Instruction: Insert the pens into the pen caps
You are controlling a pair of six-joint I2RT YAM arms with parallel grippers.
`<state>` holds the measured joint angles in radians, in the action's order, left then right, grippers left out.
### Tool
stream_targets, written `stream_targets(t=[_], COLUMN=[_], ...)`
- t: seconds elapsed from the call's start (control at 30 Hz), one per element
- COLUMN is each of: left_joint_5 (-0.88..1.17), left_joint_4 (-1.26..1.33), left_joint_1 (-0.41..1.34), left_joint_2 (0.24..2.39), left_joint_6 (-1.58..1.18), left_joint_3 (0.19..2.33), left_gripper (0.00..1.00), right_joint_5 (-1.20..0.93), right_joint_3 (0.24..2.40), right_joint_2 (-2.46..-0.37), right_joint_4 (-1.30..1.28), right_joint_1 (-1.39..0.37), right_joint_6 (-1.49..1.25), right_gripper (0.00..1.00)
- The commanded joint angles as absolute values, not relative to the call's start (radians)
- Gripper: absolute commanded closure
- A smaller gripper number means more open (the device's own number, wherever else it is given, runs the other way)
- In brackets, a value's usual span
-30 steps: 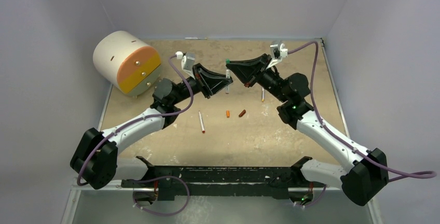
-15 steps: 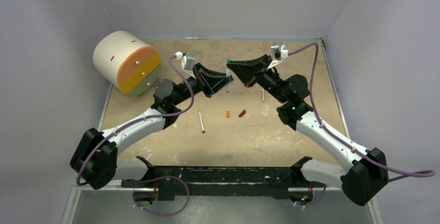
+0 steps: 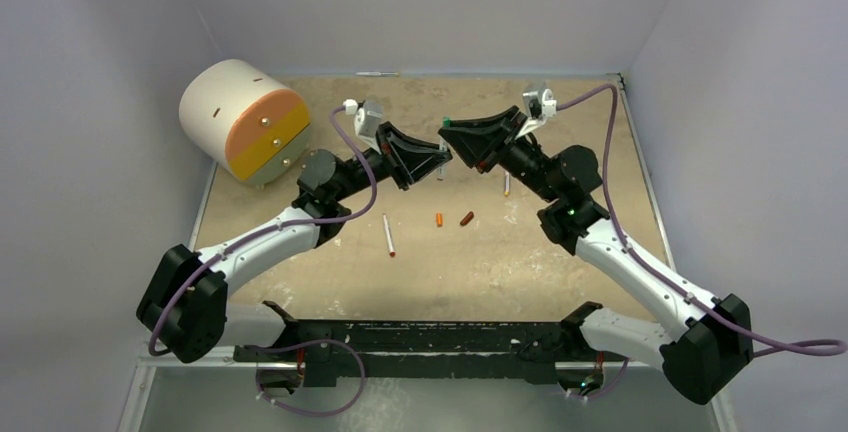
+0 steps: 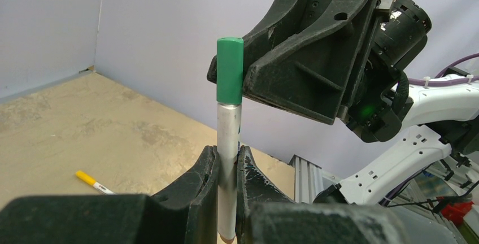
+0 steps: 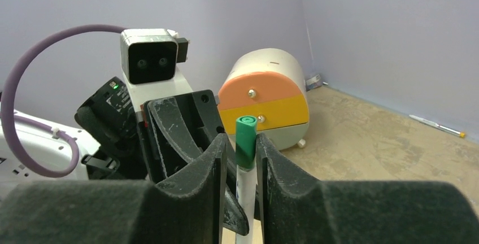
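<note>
My left gripper [image 4: 227, 156] is shut on a white pen [image 4: 229, 136], held upright above the middle of the table. A green pen cap [image 4: 230, 70] sits on the pen's upper end. My right gripper [image 5: 242, 145] is open, its fingers standing either side of the green cap [image 5: 245, 139] with a narrow gap on the left side. From above, the two grippers [image 3: 440, 159] [image 3: 447, 132] meet tip to tip. On the table lie a red-ended pen [image 3: 388, 235], another pen [image 3: 506, 184], an orange cap [image 3: 438, 219] and a dark red-brown cap [image 3: 466, 218].
A white drum with an orange and yellow face [image 3: 243, 120] stands at the back left. A yellow-ended pen [image 5: 438, 125] lies by the far wall. Walls close the table on three sides.
The right gripper's jaws have parted from the green cap, which stays on the pen. Both arms have shifted slightly to the right.
</note>
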<state>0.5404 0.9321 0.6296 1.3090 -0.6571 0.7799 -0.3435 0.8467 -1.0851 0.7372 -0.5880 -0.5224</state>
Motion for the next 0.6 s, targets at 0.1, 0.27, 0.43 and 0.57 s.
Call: stream_targets(t=[0.1,0.27,0.43,0.57], left_joint_5=[0.593,0.602,0.622,0.647], left_joint_4=[0.936,0.949,0.982,1.007], left_joint_1=[0.637,0.637,0.637,0.636], left_joint_2=[1.305,1.312,1.319,1.319], left_joint_6=[-0.594,-0.590,-0.606,-0.621], left_joint_3=[0.839,0.834,0.833,0.829], left_gripper=[1.00,1.00,1.00,1.00], right_joint_5=[-0.402,-0.399,-0.400,-0.393], right_joint_3=[0.880,0.886,0.917,0.937], right_joint_2=[-1.045,-1.026,-1.014,-1.015], right_joint_4=[0.736,0.714,0.668,0.640], right_joint_1=[-0.594,-0.595,-0.594,-0.593], right_joint_6=[-0.496,-0.487,-0.454,-0.441], right_gripper=[0.70,0.63,0.52,0.50])
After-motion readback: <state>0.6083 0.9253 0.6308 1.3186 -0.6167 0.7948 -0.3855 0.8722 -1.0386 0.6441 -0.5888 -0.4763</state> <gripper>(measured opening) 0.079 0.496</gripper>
